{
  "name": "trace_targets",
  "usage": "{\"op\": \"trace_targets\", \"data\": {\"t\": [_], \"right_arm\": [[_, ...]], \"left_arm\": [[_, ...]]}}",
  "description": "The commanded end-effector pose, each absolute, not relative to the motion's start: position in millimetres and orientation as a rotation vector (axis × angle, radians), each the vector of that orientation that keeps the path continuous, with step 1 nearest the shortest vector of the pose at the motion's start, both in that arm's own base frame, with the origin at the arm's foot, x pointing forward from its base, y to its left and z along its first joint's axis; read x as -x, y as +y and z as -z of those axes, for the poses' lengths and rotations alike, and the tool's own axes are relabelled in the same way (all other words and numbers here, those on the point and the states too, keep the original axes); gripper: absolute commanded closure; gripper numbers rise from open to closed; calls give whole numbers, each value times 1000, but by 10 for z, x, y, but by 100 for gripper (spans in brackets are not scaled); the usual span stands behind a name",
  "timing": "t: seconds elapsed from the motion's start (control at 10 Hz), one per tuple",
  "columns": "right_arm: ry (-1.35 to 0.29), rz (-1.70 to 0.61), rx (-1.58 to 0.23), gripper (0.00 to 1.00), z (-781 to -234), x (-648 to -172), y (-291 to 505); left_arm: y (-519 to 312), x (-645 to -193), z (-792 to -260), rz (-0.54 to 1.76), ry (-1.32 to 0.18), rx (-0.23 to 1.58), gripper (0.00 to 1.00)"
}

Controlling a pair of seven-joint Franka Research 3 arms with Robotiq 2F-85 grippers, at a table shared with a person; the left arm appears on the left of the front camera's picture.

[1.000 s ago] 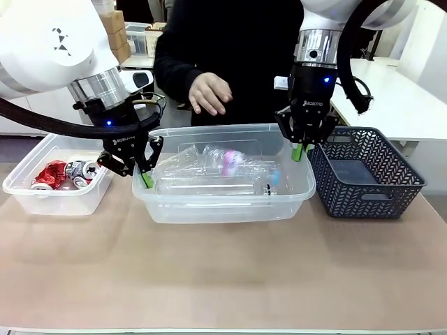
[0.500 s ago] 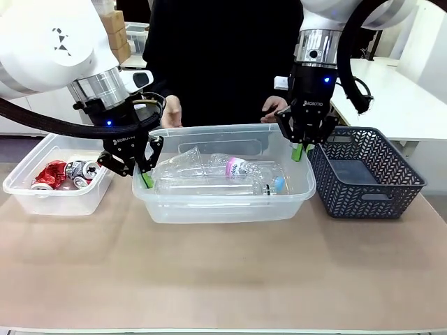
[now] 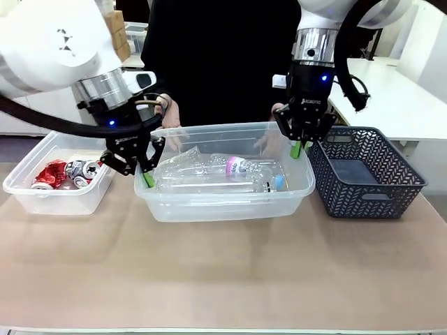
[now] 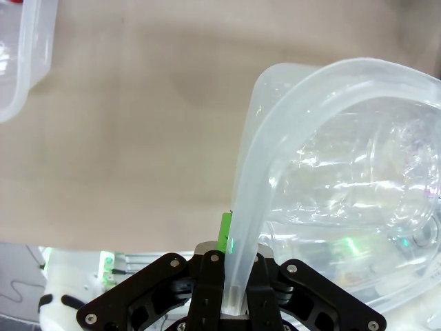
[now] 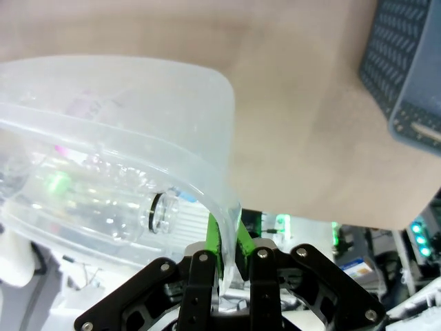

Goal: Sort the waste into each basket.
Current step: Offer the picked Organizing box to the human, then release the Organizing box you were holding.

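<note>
Notably, my left gripper (image 3: 147, 176) and right gripper (image 3: 299, 149) each pinched the bottle tub (image 3: 230, 206) rim; uneven lifting risked slipping, spilling bottles (image 3: 223, 173).

Centre frame, a clear, colourless tub (image 3: 227, 199) held transparent bottles (image 3: 209, 174), one with a pink-banded pale label and a light-blue cap. At left, a second clear tub (image 3: 52, 199) contained crushed red-and-silver cans (image 3: 64, 173). At right stood a dark blue-grey basket (image 3: 367, 174) with a leaf-like lattice pattern. Both arms were white, their grippers black with bright green pads (image 3: 147, 179). The table (image 3: 223, 272) was pale tan; the person (image 3: 216, 56) wore black.
</note>
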State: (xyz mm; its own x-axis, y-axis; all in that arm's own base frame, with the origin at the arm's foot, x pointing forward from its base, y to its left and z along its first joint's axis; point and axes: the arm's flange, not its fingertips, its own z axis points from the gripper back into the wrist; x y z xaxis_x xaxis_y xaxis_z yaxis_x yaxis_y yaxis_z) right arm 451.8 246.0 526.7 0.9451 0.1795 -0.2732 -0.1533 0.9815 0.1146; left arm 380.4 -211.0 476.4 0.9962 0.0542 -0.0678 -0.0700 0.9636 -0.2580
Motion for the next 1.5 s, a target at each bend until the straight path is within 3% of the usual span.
{"op": "trace_targets", "data": {"t": [0.0, 0.2, 0.5, 1.4], "right_arm": [[333, -193, -72, 93, -5450, -5108, 2715], [382, -248, -54, 93, -5304, -5636, 2883], [427, -251, -115, 93, -5032, -5788, 2869], [408, -216, -47, 93, -4868, -5829, 2649]], "left_arm": [[-2245, -4311, -4880, -32, 27, 252, 97], [-2306, -4800, -4779, -17, -19, 248, 97], [-2293, -5075, -4531, -29, 23, 244, 97], [-2122, -4932, -4574, -30, 14, 212, 97]]}}
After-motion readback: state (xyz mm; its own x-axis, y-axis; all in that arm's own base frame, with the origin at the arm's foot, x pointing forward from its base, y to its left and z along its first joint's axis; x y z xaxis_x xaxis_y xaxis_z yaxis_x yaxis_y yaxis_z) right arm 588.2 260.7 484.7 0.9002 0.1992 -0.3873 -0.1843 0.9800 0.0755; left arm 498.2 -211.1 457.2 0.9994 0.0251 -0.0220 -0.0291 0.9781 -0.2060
